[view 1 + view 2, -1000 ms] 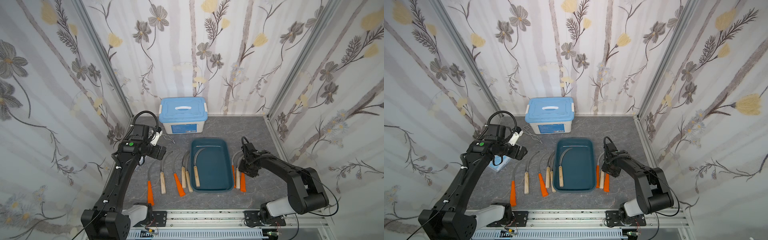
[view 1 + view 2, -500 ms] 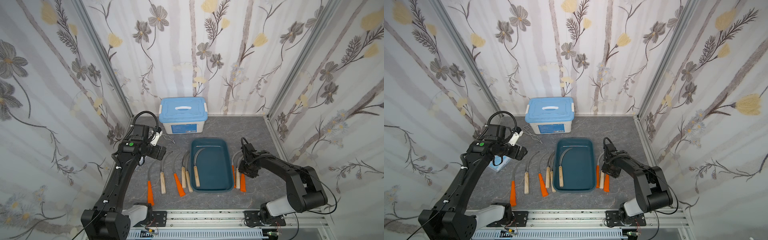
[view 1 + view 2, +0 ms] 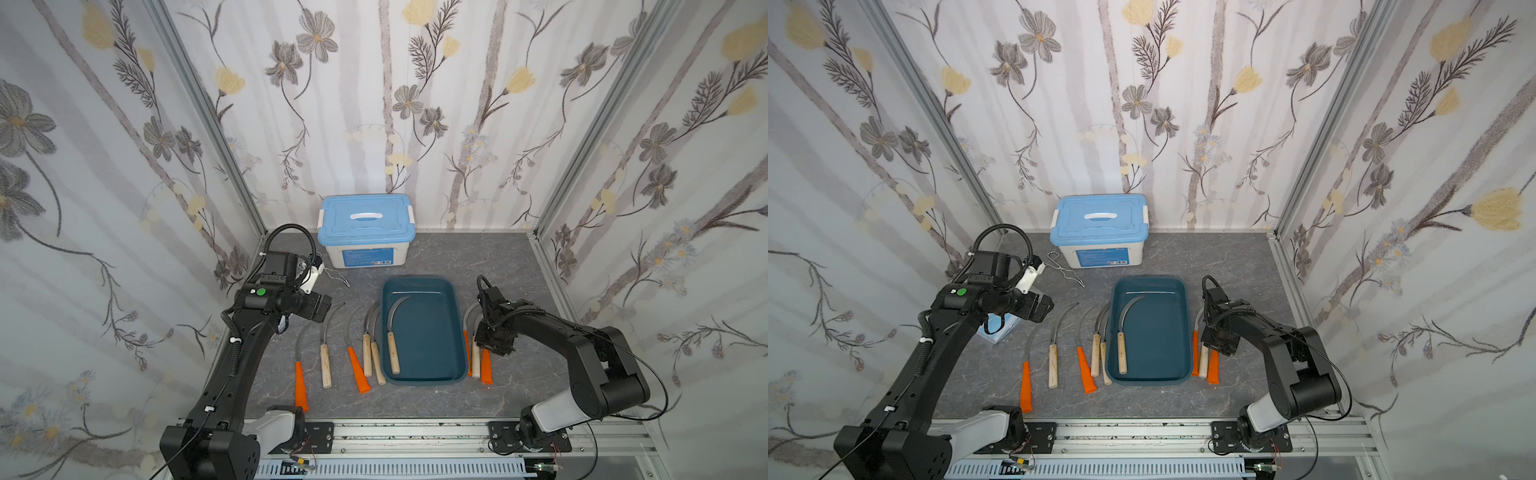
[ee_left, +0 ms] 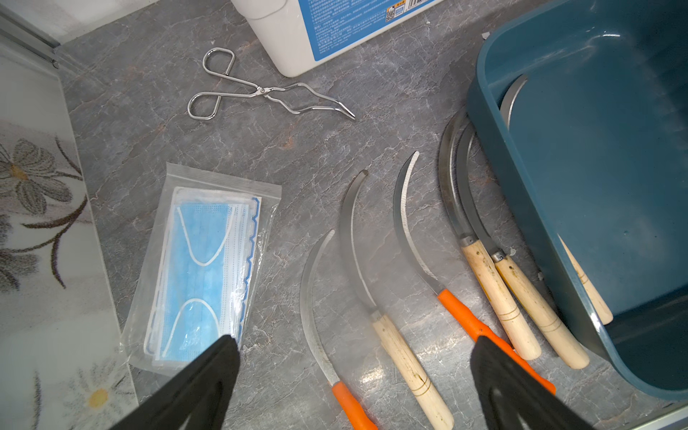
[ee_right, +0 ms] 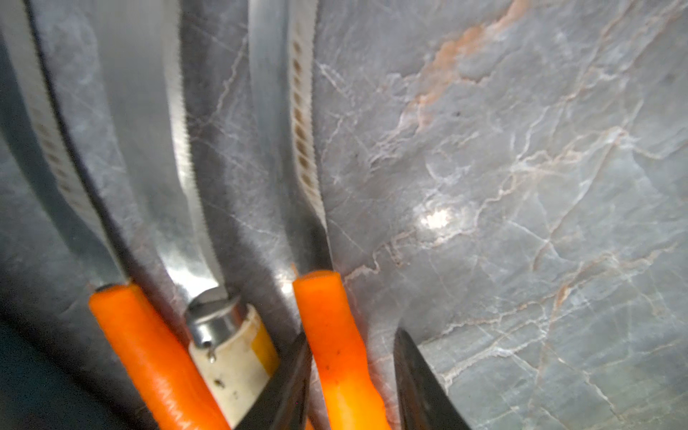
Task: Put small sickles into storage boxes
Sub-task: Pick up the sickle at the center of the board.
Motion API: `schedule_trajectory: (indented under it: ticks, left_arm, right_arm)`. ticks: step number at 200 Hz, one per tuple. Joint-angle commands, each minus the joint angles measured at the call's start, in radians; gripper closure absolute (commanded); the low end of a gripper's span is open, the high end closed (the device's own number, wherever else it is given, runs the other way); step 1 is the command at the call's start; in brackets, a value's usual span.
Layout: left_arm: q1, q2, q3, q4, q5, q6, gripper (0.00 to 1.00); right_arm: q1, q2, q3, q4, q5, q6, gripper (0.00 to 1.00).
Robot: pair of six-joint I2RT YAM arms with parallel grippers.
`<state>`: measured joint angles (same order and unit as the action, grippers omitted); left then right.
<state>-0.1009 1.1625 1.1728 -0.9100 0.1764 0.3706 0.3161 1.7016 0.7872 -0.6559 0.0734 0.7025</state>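
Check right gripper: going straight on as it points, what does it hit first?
Probably the handle of the orange-handled sickle, which sits between the fingers of the right gripper. The table lies just beneath; depth unclear.

A clear zip bag of blue face masks lies flat on the grey marbled surface. In the wrist view, the tip of one of the left fingers covers the bag's near edge. Farther out ahead of those fingers lie the silvery wire tongs, closed and flat, near a corner of the white box but apart from it. The box stands farthest from the fingers, its light blue lid on, close to the flowered wall.
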Motion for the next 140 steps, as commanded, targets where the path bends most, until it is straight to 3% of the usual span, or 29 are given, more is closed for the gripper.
schedule_trajectory:
  ticks: [1,140]
  left_arm:
    - [0.001,-0.006,-0.002,0.005,-0.005,0.018,0.00]
    - [0.001,-0.005,0.002,0.003,0.002,0.005,0.00]
  right_arm:
    - [0.006,0.027,-0.010,0.045,0.011,0.002,0.62]
    - [0.012,0.032,-0.030,0.049,0.028,-0.005,0.74]
